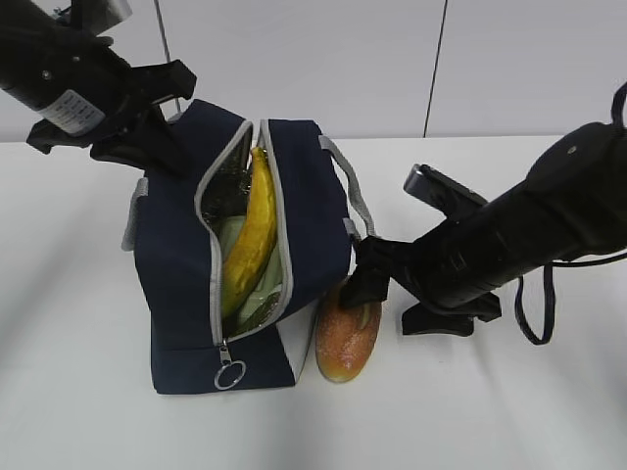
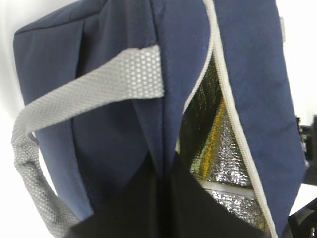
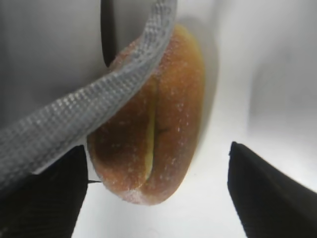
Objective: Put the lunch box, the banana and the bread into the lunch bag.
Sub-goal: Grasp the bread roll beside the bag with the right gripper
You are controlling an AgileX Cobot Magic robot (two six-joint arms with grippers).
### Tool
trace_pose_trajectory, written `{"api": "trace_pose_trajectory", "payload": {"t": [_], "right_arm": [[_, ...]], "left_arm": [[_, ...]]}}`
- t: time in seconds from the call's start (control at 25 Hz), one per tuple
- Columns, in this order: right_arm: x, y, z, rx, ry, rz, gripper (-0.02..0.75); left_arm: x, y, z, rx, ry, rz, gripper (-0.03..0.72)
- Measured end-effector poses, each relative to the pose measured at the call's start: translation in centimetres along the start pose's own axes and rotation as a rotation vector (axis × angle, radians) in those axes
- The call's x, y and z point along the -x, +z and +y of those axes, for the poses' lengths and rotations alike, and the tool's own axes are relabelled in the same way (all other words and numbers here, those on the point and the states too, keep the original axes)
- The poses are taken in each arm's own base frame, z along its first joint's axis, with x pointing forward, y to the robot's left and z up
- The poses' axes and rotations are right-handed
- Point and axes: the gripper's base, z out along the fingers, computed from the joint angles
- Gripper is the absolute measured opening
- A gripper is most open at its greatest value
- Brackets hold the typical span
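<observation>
Bread (image 1: 348, 343) is what you want to watch right now: it lies on the white table (image 1: 509, 411), pressed up against the right-hand side of the lunch bag (image 1: 167, 284), just by the bag's white side panel (image 1: 299, 352). Your right gripper (image 1: 364, 284) is down at the loaf's far end, and in the right wrist view the two black fingers (image 3: 267, 193) stand spread wide, one on each side of the bread, neither of them squeezing it. A grey webbing handle (image 3: 99, 104) droops across that view, right over the loaf's upper left.

Look at the bag itself: the zipper is open, the ring pull (image 1: 229, 374) hangs at the near end, and the banana (image 1: 251, 235) sits inside, running lengthwise along the opening with the silver lining (image 2: 225, 148) around it. Something pale green shows beneath the banana; that looks like the lunch box (image 1: 257, 284), though you only see a sliver of it.

Your left gripper (image 1: 162, 137) is up at the bag's far left corner. In the left wrist view its jaws are pressed together, pinching the navy fabric beside the zipper edge, with the other grey handle (image 2: 79, 96) looping past on the left.
</observation>
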Motion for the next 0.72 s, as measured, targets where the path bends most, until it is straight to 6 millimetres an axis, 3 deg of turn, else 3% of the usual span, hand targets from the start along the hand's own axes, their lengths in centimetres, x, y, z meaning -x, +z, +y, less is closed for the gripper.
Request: {"api": "trace_pose_trajectory", "payload": {"t": [0.44,0.72], "right_arm": [[1.0,2.8,-0.3,0.033,0.024,0.051,0.651],[1.1,3.0,-0.1,0.059,0.037,0.074,0.491]], "left_arm": [[0.0,0.0,0.0,0.001,0.001,0.003,-0.003],[0.0,0.0,0.0,0.002,0.002,0.005,-0.003]]}}
